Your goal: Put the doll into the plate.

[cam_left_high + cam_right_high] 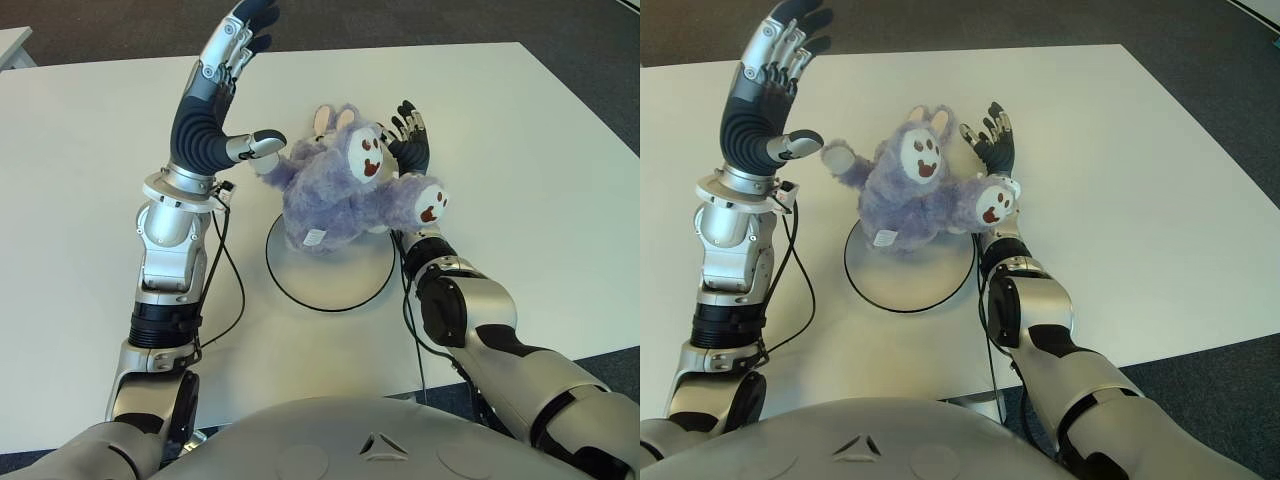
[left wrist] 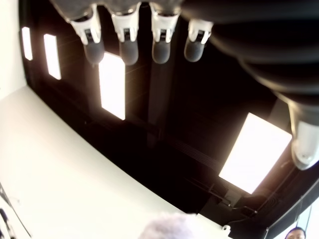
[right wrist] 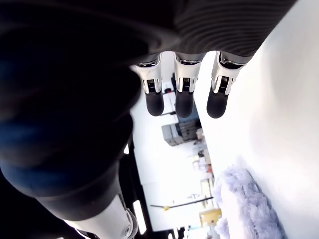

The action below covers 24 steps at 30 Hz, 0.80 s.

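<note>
The fluffy purple doll (image 1: 340,195) is sitting across the far rim of the plate (image 1: 330,290) between the open, empty left hand (image 1: 222,90) and right hand (image 1: 408,140), looking light and squashy, best cupped around its body.

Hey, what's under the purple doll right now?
The white plate lies under the doll, its near part showing. Its far part and the table beneath are covered.

White table (image 1: 520,150), round plate (image 1: 340,290) on it
</note>
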Tool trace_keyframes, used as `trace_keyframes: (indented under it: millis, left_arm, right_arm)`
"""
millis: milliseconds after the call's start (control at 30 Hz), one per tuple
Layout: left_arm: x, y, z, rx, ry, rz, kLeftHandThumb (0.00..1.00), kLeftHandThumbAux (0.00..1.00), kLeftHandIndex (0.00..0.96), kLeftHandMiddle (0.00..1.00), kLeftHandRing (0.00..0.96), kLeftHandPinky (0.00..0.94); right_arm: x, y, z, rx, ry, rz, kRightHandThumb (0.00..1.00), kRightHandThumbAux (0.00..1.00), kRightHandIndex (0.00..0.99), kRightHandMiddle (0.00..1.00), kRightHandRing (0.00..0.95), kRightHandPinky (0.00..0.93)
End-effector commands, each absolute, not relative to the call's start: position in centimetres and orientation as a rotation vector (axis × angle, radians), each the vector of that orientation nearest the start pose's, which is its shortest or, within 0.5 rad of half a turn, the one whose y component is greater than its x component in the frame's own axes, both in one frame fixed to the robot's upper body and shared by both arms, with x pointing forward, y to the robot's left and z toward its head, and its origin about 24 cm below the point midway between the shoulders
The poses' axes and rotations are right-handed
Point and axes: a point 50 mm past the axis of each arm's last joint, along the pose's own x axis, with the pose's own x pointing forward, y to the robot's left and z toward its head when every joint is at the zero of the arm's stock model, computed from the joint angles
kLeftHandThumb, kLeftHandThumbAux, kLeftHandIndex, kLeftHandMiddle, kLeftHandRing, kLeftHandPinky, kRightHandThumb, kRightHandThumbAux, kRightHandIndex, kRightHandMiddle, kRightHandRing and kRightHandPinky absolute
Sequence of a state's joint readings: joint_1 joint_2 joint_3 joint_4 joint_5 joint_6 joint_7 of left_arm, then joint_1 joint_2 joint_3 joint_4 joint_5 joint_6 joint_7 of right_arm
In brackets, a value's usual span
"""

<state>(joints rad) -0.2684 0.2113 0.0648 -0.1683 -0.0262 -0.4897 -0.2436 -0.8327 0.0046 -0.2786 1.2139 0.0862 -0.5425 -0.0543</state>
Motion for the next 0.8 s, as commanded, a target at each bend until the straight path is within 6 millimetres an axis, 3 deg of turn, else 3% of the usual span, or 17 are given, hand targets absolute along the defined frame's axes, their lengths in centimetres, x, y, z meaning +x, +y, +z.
trace_keyframes:
  millis: [33,333,500,800]
  left_arm:
    - [26.1,16.9,19.0,0.355,-0.906,-0.234,0.000,0.455,0.000,0.051,0.050,0.000]
    - [26.7,17.7,19.6,0.351,-0.939,-0.212,0.000,0.404,0.000,0.063,0.104,0.000]
    - [26.0,18.5,19.3,0.330,-0.890,-0.196,0.000,0.399,0.000,0.069,0.129,0.000]
    - [25.5,19.0,18.8,0.310,-0.849,-0.140,0.010,0.408,0.000,0.070,0.109,0.000]
  right_arm:
    - [36.4,-13.1,4.5,0.217,-0.033,-0.109,0.316,0.889,0.100,0.086,0.071,0.108]
    - [36.3,-13.1,4.4,0.214,-0.028,-0.110,0.280,0.889,0.093,0.080,0.064,0.106]
    - [36.3,-13.2,4.4,0.209,-0.030,-0.109,0.279,0.888,0.093,0.079,0.065,0.104]
    - [36.4,-13.2,4.4,0.215,-0.027,-0.114,0.273,0.891,0.098,0.082,0.070,0.116]
